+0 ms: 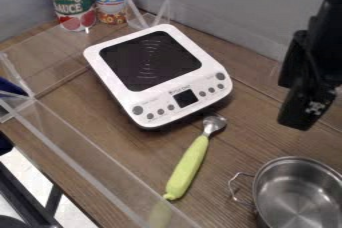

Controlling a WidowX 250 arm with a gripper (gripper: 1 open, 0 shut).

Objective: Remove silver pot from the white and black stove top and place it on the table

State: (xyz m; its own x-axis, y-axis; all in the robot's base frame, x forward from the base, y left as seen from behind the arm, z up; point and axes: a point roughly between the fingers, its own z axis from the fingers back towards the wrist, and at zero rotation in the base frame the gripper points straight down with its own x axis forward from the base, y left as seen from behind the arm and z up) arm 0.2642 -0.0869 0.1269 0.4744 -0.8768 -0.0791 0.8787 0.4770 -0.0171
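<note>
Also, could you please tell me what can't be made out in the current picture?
- Pot: its right side is cut off by the edge of the camera view.
- Gripper: dark and blurred, its upper part beyond the right edge; whether it is open can't be told.
- Stove buttons: their labels are too small to read.
- Blue object: mostly cut off by the left edge.

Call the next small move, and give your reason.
Probably lift the fingers a little and back away: the silver pot already sits on the table, off the stove top, and the fingers hang clear of it.
</note>
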